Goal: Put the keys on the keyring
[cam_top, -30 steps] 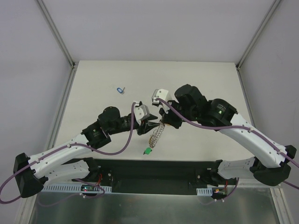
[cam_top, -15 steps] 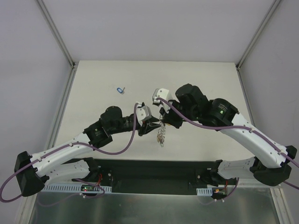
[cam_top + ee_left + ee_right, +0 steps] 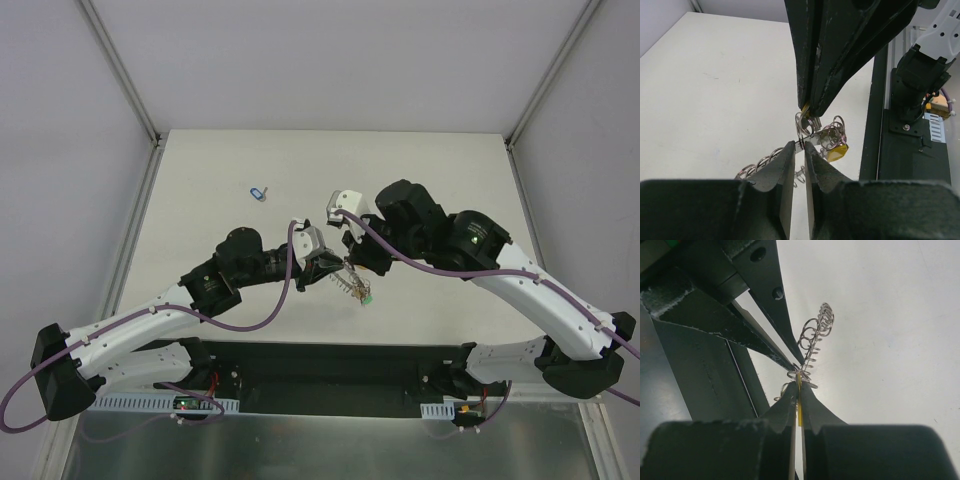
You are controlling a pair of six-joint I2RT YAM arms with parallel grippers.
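Left tool (image 3: 799, 146): fingers almost together, thin slit between them, pinched on a wire loop of the keyring (image 3: 832, 131).
Right tool (image 3: 797, 390): clamped on a thin yellow sliver, the yellow key (image 3: 799, 412) seen edge-on; tips meet the other tool's tips.
Hard to read: keyring's flat body not made out, only the silvery loops; metal part of the yellow key hidden between the fingers; in the top view both tools' tips are too small to judge.
Keyring place: held between the two tools, over the near middle of the table (image 3: 430, 170).
Yellow tag (image 3: 837, 151): hangs from the loops.
Green tag (image 3: 367, 297): at the near end of the loop cluster.
Blue key (image 3: 258, 192): flat on the table, well apart, far-left side.
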